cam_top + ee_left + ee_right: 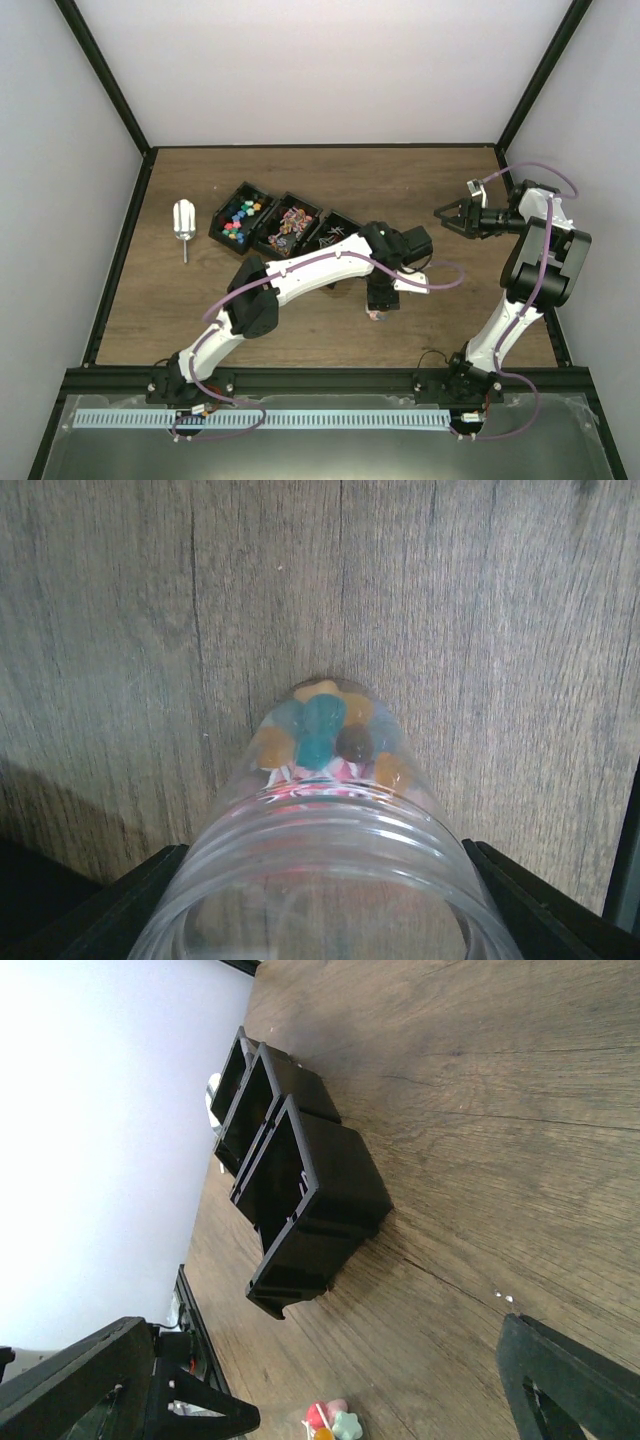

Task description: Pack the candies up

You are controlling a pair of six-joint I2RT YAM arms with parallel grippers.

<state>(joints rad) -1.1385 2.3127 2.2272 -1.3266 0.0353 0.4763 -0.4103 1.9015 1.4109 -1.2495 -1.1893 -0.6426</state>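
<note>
My left gripper (380, 296) points down at the middle of the table, its black fingers (160, 870) closed against both sides of a small clear jar (330, 820). Candies (322, 730) in blue, orange, brown and pink lie at the jar's bottom. In the top view the jar (377, 313) is mostly hidden under the gripper. More candies fill black bins: bright cubes (240, 218) in the left one, wrapped pieces (287, 226) in the middle one. My right gripper (447, 213) hangs open and empty at the right, aimed at the bins. The jar's candies (335, 1422) show low in its view.
A row of three black bins (300, 1175) stands at the back centre; the third bin (335, 232) is partly hidden by the left arm. A silver scoop (184, 222) lies left of the bins. White walls close off the wooden table (450, 320).
</note>
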